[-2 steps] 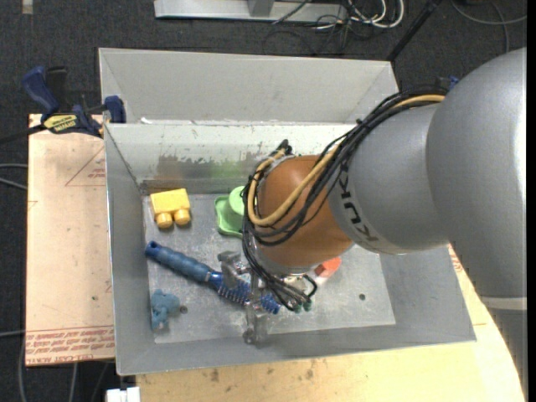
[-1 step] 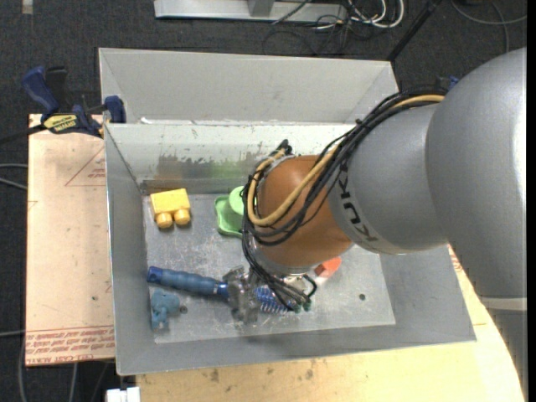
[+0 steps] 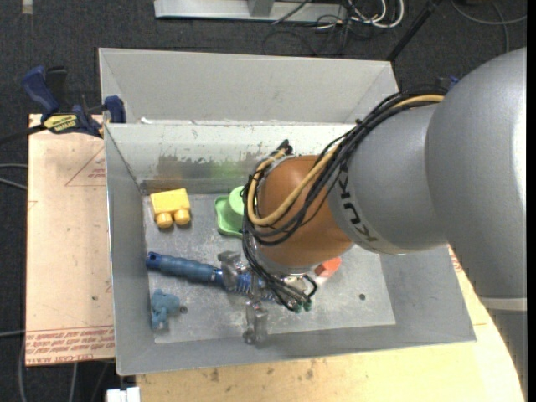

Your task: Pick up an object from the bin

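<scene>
Close to the front wall of the bin [image 3: 360, 306], the gripper [image 3: 255, 323] is held low beside the head of the blue-handled tool [image 3: 186, 268], and whether it is open or closed cannot be told, so the tool may be clipped and knocked toward the yellow block [image 3: 170, 207] behind.

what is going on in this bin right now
A KUKA arm reaches into the grey bin from the right, its gripper low near the front wall, at the right end of a long blue tool. A yellow block, a green piece and a small blue-grey figure lie elsewhere on the floor.
</scene>
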Controlling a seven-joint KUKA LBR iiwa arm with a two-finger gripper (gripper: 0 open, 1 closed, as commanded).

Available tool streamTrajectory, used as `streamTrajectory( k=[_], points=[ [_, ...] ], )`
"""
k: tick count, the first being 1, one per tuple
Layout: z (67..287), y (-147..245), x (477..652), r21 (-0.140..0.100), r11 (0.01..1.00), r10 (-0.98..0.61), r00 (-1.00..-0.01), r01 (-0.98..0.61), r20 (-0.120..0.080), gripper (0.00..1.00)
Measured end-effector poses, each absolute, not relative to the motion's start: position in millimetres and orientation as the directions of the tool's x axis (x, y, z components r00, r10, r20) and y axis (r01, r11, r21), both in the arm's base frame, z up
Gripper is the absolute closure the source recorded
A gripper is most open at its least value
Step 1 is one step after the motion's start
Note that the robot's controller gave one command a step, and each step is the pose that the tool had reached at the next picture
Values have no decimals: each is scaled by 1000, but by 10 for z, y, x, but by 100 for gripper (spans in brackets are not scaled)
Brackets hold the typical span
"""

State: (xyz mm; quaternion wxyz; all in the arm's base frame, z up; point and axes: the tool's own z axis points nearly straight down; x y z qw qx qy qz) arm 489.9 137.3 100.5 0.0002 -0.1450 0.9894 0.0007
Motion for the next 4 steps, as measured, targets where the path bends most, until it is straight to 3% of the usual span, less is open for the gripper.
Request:
streamTrajectory(
  k=[1, 2, 3, 4],
  points=[
    [823, 1476, 5533, 1, 966, -260, -966, -260, -8, 0],
    [700, 1301, 5972, 0, 854, -521, -854, -521, -4, 0],
    [694, 1302, 5965, 1, 854, -521, -854, -521, -2, 100],
    [2443, 1159, 5766, -5, 565, -825, -565, -825, -7, 100]
  ],
)
